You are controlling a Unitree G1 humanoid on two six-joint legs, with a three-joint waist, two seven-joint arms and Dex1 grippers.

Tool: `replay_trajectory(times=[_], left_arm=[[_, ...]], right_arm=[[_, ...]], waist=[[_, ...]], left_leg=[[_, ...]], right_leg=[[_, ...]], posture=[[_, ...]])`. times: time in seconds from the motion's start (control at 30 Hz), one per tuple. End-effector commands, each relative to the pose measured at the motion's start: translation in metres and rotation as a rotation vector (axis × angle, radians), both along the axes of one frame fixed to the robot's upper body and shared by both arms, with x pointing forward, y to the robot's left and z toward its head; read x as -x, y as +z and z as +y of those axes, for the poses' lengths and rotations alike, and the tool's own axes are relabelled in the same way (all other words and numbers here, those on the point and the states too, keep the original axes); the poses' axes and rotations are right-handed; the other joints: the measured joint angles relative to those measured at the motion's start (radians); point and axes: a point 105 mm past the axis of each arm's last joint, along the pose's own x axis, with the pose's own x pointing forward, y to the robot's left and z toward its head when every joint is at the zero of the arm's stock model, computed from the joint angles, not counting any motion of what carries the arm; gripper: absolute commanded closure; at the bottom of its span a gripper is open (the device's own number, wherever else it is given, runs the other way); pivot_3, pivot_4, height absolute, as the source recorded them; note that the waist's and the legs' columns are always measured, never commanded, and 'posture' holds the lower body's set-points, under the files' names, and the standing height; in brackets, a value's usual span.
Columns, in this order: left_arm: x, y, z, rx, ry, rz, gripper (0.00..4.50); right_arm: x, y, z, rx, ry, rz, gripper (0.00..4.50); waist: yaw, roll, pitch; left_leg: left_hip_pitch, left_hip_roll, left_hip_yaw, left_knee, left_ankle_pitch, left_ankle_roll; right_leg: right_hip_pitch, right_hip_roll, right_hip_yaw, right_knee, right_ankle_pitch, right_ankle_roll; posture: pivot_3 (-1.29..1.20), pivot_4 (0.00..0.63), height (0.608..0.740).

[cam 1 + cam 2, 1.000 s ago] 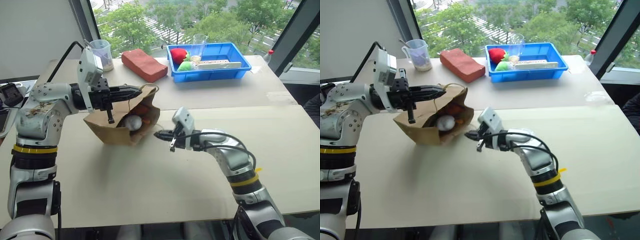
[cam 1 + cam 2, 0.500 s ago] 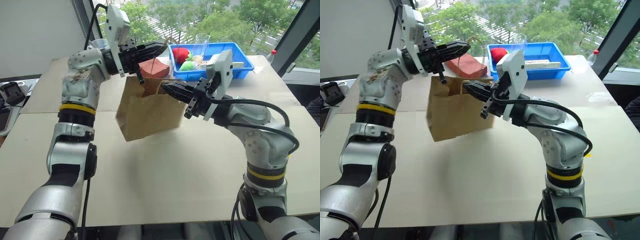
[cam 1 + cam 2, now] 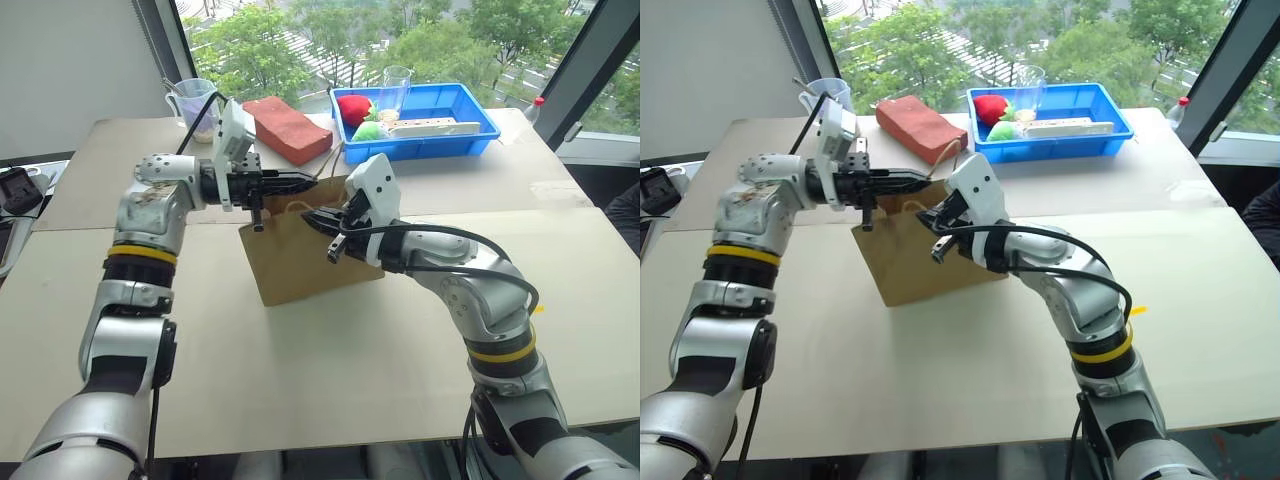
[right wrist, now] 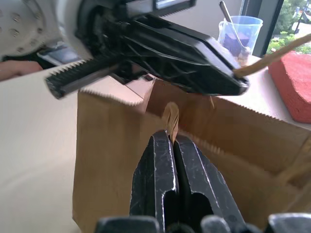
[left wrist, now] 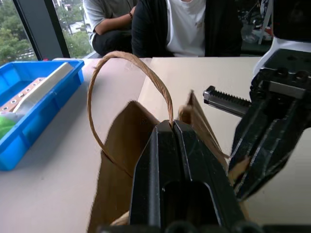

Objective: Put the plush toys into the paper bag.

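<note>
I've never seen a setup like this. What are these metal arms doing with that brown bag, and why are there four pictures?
It's a humanoid robot with two arms. Two pictures come from cameras in its head, looking down at a table; the other two come from cameras on its wrists, looking along its black fingers. The left gripper is shut on the paper bag by its cord handle, and the right gripper pinches the bag's other handle, so both hold it upright. Behind it lie a reddish brick-shaped block, a measuring cup and a blue tray holding red and green soft items. People sit beyond the table.
</note>
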Motion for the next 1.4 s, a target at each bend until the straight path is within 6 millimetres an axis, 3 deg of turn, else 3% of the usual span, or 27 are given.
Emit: replay_trajectory(times=[0.03,0.07,0.1,0.33,0.37,0.47,0.5,0.63,0.8,0.97,1.13,1.4], left_arm=[[0.022,0.021,0.005,0.03,-0.002,-0.043,4.22],[0.026,0.023,0.007,0.037,0.007,-0.035,3.92],[0.029,0.024,0.009,0.044,0.014,-0.027,3.68],[0.054,0.031,0.036,0.047,0.1,-0.003,0.31],[0.055,0.029,0.044,0.034,0.129,0.001,0.0],[0.061,0.011,0.061,-0.061,0.164,0.012,0.0],[0.064,0.005,0.065,-0.09,0.16,0.019,0.0],[0.071,-0.02,0.072,-0.185,0.154,0.004,0.0],[0.044,-0.037,0.069,-0.061,0.315,-0.117,0.0],[0.039,-0.061,0.058,0.001,0.361,-0.107,0.0],[0.035,-0.063,0.051,0.046,0.342,-0.073,0.0],[0.043,-0.065,0.043,0.031,0.253,-0.028,0.0]], right_arm=[[0.007,0.016,-0.004,0.011,0.058,-0.072,4.5],[0.009,0.016,-0.005,0.021,0.077,-0.07,4.5],[0.011,0.016,-0.007,0.031,0.09,-0.068,3.83],[0.03,0.025,-0.029,0.135,0.225,-0.061,1.4],[0.031,0.029,-0.034,0.151,0.239,-0.063,1.06],[0.035,0.037,-0.041,0.187,0.275,-0.062,0.06],[0.035,0.039,-0.043,0.195,0.281,-0.062,0.02],[0.035,0.043,-0.046,0.228,0.294,-0.065,0.02],[0.041,0.051,-0.051,0.252,0.313,-0.073,0.02],[0.044,0.061,-0.062,0.271,0.281,-0.084,0.02],[0.043,0.073,-0.071,0.28,0.255,-0.099,0.02],[0.043,0.073,-0.07,0.29,0.26,-0.1,0.02]], waist=[[0.0,0.0,0.0],[-0.001,0.0,0.0],[0.0,0.0,0.0],[0.0,0.0,0.0],[0.0,0.0,0.0],[-0.001,0.0,0.0],[-0.002,0.0,0.0],[0.004,0.0,0.0],[0.036,0.0,0.0],[0.045,0.0,0.0],[0.048,0.0,0.0],[0.048,0.0,0.0]], left_leg=[[0.0,0.0,0.0,0.0,0.0,0.0],[0.0,0.0,0.0,0.0,0.0,0.0],[0.0,0.0,0.0,0.0,0.0,0.0],[0.001,0.0,0.0,0.0,0.0,0.001],[0.001,0.0,0.0,0.0,0.0,0.001],[0.002,0.0,0.0,0.0,0.0,0.001],[0.002,0.0,0.0,-0.001,0.0,0.001],[0.002,0.001,0.001,-0.001,-0.001,0.001],[0.001,0.0,0.001,0.0,0.0,0.001],[0.0,0.0,0.002,0.001,-0.001,0.001],[0.0,0.0,0.002,0.001,-0.001,0.001],[0.001,0.0,0.002,0.001,-0.001,0.001]], right_leg=[[0.0,0.0,0.0,0.0,0.0,0.0],[0.0,0.0,0.0,0.0,0.0,0.0],[0.0,0.0,0.0,0.0,0.0,0.0],[0.001,0.0,0.0,0.0,0.0,0.0],[0.001,0.0,0.0,0.0,0.0,0.0],[0.001,0.0,0.0,0.0,0.0,0.0],[0.001,0.0,0.0,0.0,0.0,0.0],[0.001,0.0,0.0,-0.001,0.0,0.0],[0.002,0.0,0.0,-0.002,0.0,0.0],[0.001,0.0,0.0,-0.002,0.0,0.0],[0.001,0.0,0.0,-0.002,0.0,0.0],[0.002,0.0,0.0,-0.002,0.0,0.0]], posture=[[0.0,0.15,0.74],[0.0,0.15,0.74],[0.0,0.15,0.74],[0.0,0.15,0.74],[0.0,0.15,0.74],[0.0,0.15,0.74],[0.0,0.15,0.74],[0.0,0.15,0.74],[0.0,0.15,0.74],[0.0,0.15,0.74],[0.0,0.15,0.74],[0.0,0.15,0.74]])
